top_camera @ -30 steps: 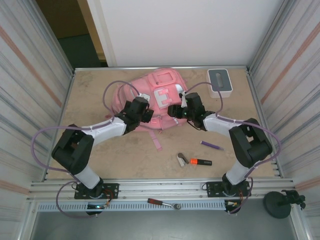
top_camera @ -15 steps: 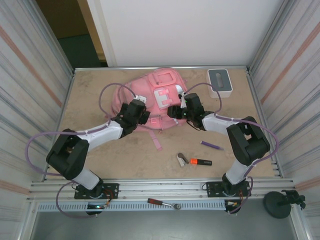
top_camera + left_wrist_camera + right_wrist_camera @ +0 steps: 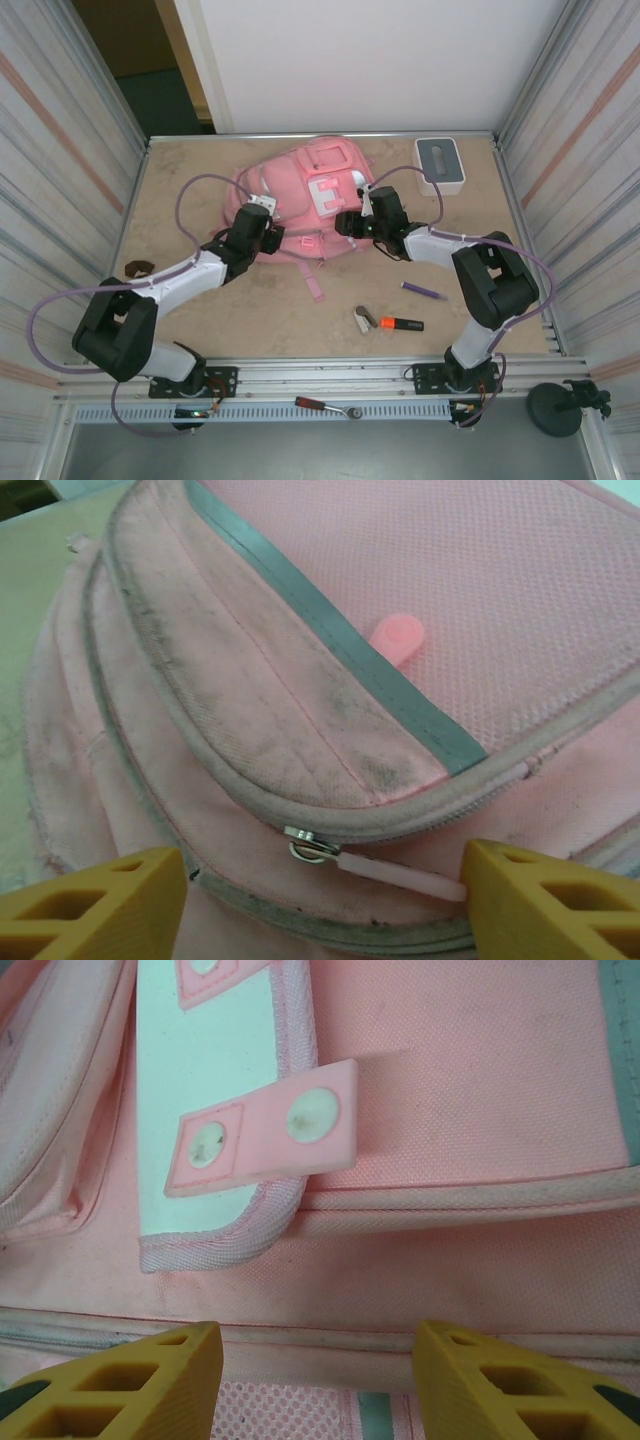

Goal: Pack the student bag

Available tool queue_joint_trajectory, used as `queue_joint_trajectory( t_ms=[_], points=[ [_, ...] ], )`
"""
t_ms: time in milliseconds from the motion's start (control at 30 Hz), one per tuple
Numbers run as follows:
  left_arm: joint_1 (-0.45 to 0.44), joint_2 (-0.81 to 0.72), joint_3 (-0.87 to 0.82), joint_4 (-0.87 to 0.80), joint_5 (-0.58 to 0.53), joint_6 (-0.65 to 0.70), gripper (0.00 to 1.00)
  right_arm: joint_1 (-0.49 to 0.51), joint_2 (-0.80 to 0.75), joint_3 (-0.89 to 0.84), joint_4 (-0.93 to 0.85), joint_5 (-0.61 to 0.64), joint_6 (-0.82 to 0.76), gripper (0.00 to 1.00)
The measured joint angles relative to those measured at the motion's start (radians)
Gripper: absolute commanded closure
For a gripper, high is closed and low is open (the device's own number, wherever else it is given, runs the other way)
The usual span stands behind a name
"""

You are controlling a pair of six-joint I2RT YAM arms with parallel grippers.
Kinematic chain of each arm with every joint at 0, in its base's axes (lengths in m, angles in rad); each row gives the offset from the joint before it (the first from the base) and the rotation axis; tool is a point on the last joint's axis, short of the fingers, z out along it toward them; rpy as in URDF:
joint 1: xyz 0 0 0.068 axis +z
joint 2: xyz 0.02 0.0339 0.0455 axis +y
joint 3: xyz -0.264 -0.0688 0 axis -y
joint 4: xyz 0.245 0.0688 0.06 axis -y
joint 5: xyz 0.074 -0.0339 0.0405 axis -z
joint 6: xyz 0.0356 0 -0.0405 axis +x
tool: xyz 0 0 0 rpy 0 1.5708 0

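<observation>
Corrugated metal walls close in a tan wooden surface (image 3: 200, 290). At upper centre of the overhead frame lies the student bag (image 3: 300, 195), a large soft pink fabric backpack, flat with its zipped front pockets facing up. Its long axis runs from the lower left toward the upper right of that frame, and a loose strap trails off the lower end toward the arms.

The left tool (image 3: 265, 228) sits at the lower left of the student bag. In its wrist view the jaws stand wide apart, straddling a pale pink zip pull (image 3: 400, 872) without clamping it. I judge it is placed so to take the pull and run a pocket open.

The right tool (image 3: 345, 222) rests on the right flank of the student bag. Its jaws are apart over a seam below a pink snap tab (image 3: 265, 1130), gripping nothing I can see; likely it pins the soft fabric steady.

A thin purple pen (image 3: 424, 291) and an orange marker (image 3: 402, 324) lie loose at lower right, well apart from the student bag.
</observation>
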Motion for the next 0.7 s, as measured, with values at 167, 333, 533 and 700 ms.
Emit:
queue_joint_trajectory(
  t_ms=[167, 333, 533, 700],
  points=[
    [0.018, 0.000, 0.000, 0.000, 0.068, -0.014, 0.55, -0.003, 0.002, 0.000, 0.004, -0.006, 0.000, 0.48],
    [0.032, 0.000, 0.000, -0.003, 0.117, -0.024, 0.69, -0.010, 0.002, -0.004, 0.008, -0.019, 0.000, 0.48],
    [0.057, 0.000, 0.000, -0.016, 0.150, -0.032, 0.82, -0.015, 0.002, -0.010, 0.014, -0.026, 0.000, 0.48],
    [0.077, -0.002, -0.002, -0.017, 0.177, -0.032, 0.88, -0.026, 0.002, -0.019, 0.019, -0.030, 0.000, 0.48]
  ],
)
